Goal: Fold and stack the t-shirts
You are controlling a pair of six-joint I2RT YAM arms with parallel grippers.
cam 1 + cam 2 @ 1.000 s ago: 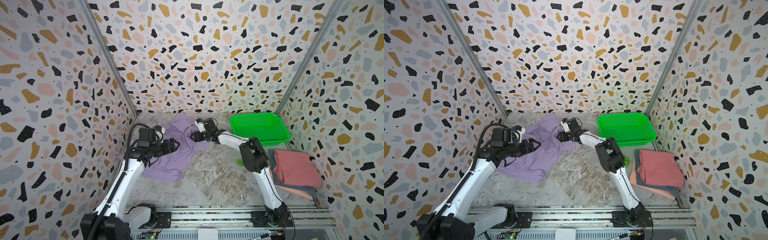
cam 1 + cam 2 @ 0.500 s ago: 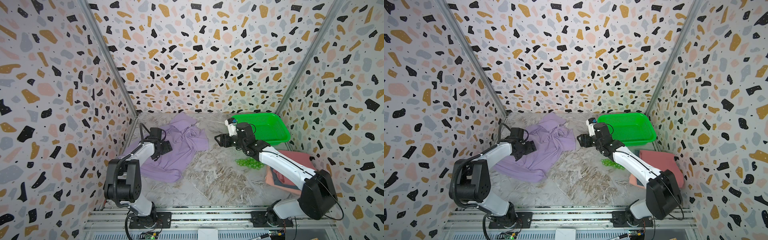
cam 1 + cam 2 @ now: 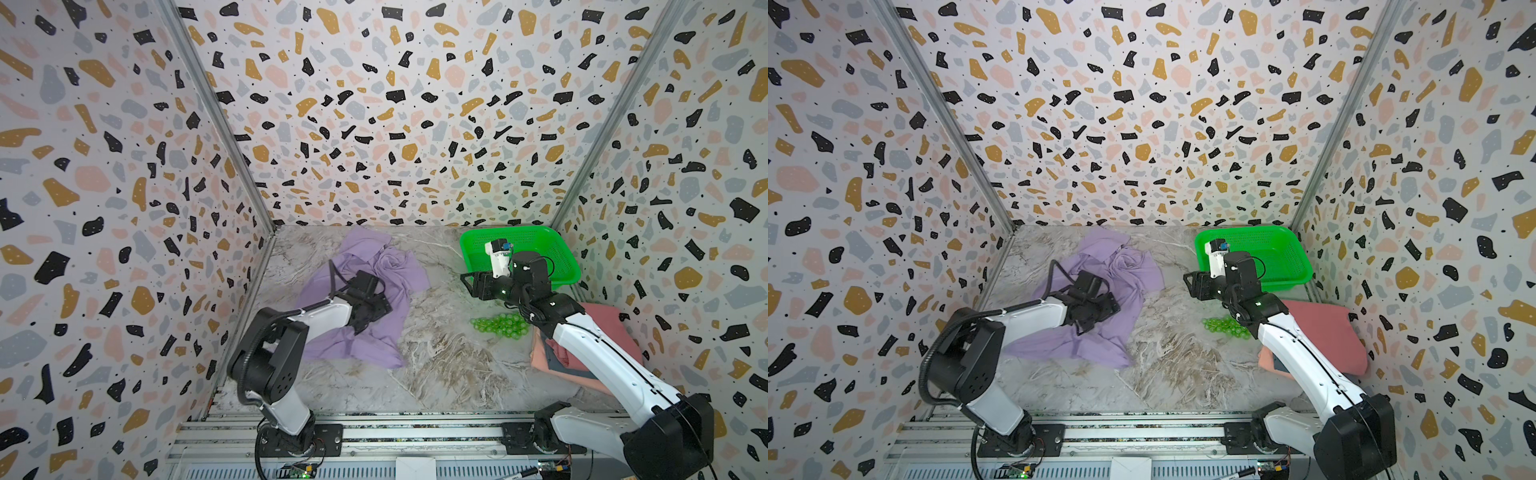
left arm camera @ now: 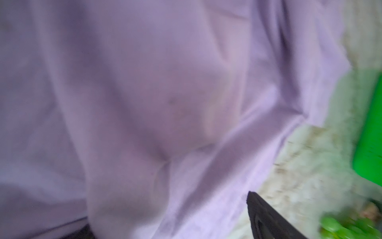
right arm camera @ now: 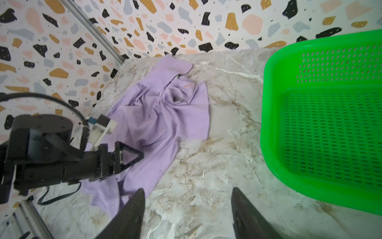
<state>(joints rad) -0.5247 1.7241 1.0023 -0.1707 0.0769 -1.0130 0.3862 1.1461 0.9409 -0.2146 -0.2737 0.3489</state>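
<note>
The right arm has drawn back and the left has come down to the shirt (image 3: 374, 270), crumpled left of the basket (image 3: 552, 249): no fold yet. Beside the basket the right gripper (image 5: 187, 192) gapes empty. The left gripper (image 3: 374, 313), over the shirt, looks released too, though blurred.

top views: high, downward; left wrist: near lavender shirt (image 4: 144, 103); right wrist: farther, shared

The purple shirt (image 3: 395, 270) is soft, matt, creased cloth. The basket (image 3: 536, 243) is glossy, perforated green plastic. The bench (image 3: 449, 365) looks smooth and marble-veined.
</note>
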